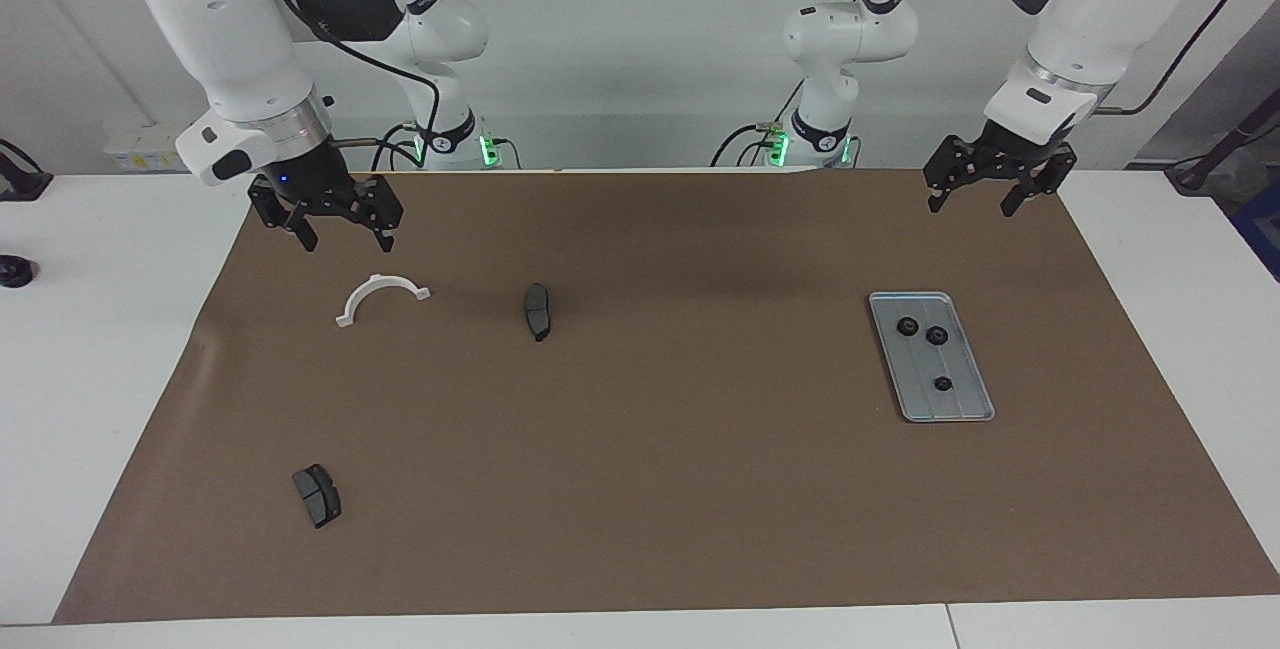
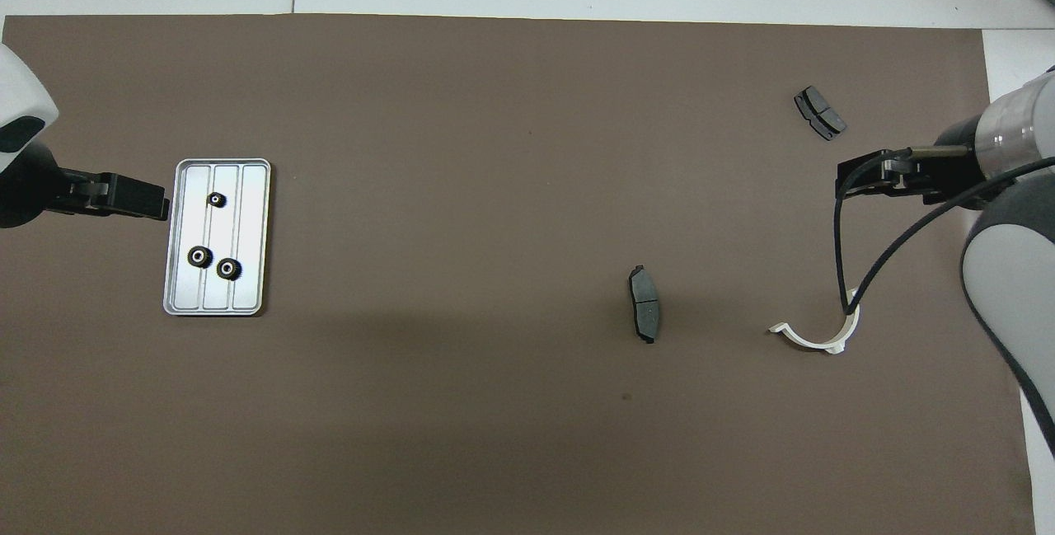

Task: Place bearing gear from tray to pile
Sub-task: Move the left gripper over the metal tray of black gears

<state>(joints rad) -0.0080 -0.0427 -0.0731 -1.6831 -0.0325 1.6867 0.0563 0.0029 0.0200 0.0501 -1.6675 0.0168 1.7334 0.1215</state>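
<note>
The silver tray lies on the brown mat toward the left arm's end. Three small black bearing gears rest in it: one alone and two close together. My left gripper hangs open and empty in the air, over the mat just beside the tray's rim. My right gripper is open and empty too, raised over the mat above the white half-ring. No pile of gears is in view.
A white half-ring lies near the right arm. One dark brake pad sits mid-mat. Another brake pad lies farther from the robots at the right arm's end.
</note>
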